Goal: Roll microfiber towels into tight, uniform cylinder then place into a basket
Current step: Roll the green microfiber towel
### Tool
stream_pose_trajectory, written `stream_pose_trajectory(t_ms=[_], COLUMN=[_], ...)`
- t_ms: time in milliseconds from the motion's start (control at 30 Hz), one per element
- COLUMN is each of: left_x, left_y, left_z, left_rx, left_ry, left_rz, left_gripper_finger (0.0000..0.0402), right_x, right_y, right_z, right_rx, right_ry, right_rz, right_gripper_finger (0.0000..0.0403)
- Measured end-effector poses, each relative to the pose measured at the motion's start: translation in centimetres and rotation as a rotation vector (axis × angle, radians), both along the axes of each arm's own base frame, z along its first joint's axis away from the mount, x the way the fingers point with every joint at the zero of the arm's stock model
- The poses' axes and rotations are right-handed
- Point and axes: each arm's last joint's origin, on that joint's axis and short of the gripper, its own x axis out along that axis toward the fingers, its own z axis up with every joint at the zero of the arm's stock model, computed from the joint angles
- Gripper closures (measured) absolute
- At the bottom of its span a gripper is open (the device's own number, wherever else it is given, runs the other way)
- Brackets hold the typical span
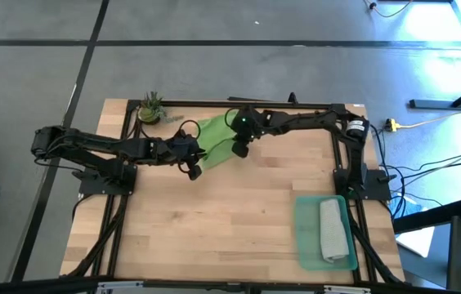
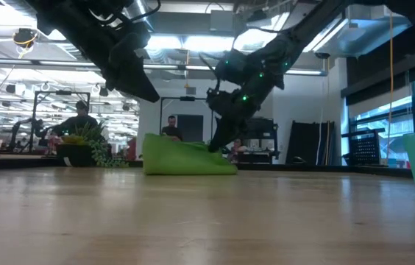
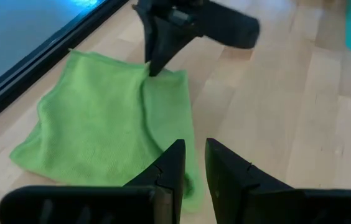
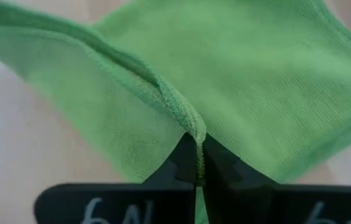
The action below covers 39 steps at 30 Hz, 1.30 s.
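The bright green towel (image 1: 212,137) lies crumpled and partly folded on the table's far middle; it also shows in the low view (image 2: 185,158) and the left wrist view (image 3: 101,134). My right gripper (image 1: 239,150) is shut on its edge. My left gripper (image 1: 194,170) hovers above the table just off the towel's near edge, its fingers (image 3: 191,165) a narrow gap apart and empty. The light grey towel (image 1: 334,231) lies rolled in the teal basket (image 1: 306,237) at the near right. My right gripper pinches the green towel's hemmed edge (image 4: 191,127) between its two fingers. The fingers slant down from above at the towel's right side (image 3: 152,67). The hem rises a little into the fingers. The rest of the towel lies slack on the table.
A small potted plant (image 1: 150,109) stands at the far left corner of the table. The wood in the table's middle and near left (image 1: 214,229) is bare. People and desks show in the room beyond the table in the low view.
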Motion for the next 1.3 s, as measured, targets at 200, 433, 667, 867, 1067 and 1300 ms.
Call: stream_pose_trajectory(t_ms=[200,433,667,867,1067,1300], left_x=[0.0,0.0,0.0,0.0,-0.1,-0.2], left_y=[0.0,0.0,0.0,0.0,0.0,0.3], left_z=[0.0,0.0,0.0,0.0,-0.2,-0.2], left_rx=[-0.005,-0.021,-0.036,-0.036,-0.040,-0.042], left_ry=[-0.002,-0.008,-0.016,-0.014,0.002,0.003], left_rz=[0.004,0.020,0.032,0.032,0.035,0.053], left_gripper_finger=[0.0344,0.0344,0.0344,0.0344,0.0344,0.0344], right_x=[0.0,-0.8,-1.1,-1.0,-1.0,-0.7], right_y=[-1.1,-2.8,-3.4,-3.4,-3.4,-3.9], right_z=[-0.2,-0.5,-0.7,-0.6,-0.6,2.2], right_rx=[-0.056,-0.055,-0.045,-0.064,-0.063,-0.017], right_ry=[-0.004,0.013,0.010,0.008,0.012,0.129], right_rz=[-0.134,-0.207,-0.218,-0.198,-0.198,-0.200], right_gripper_finger=[0.0396,0.0396,0.0360,0.0312,0.0247,0.0193])
